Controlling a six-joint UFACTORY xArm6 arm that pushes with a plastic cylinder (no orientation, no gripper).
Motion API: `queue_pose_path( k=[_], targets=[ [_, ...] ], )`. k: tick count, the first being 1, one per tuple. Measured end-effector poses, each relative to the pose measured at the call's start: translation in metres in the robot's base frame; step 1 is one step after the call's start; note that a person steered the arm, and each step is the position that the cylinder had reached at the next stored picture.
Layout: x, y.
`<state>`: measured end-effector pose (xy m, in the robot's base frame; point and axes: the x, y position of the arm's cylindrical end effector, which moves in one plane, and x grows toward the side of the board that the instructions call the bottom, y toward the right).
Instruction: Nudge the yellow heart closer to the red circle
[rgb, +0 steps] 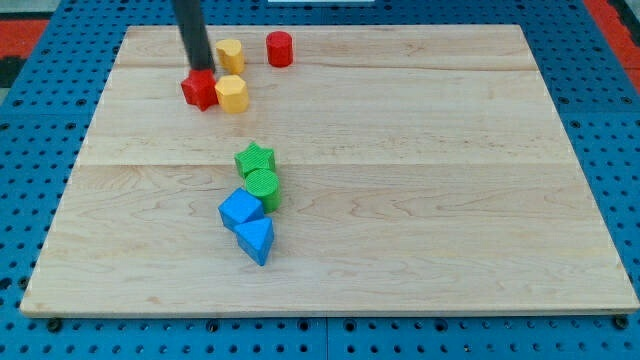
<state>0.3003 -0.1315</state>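
No pincer exists on this arm; it ends in a dark rod, so nothing is gripped. The rod is cut off at the view's top, and my tip (200, 72) seems to stand at the upper edge of the red star (199, 89), just left of the yellow heart (229, 53); whether they touch, I cannot tell. The red circle (279, 48) is near, at the heart's right. A yellow hexagon (232, 94) touches the red star.
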Motion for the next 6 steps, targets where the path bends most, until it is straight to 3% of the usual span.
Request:
queue_pose_path(
  k=[1, 2, 3, 4, 6],
  targets=[
    [-0.013, 0.003],
    [-0.041, -0.067],
    [-0.048, -0.015],
    [-0.025, 0.034],
    [-0.026, 0.018]
  ],
)
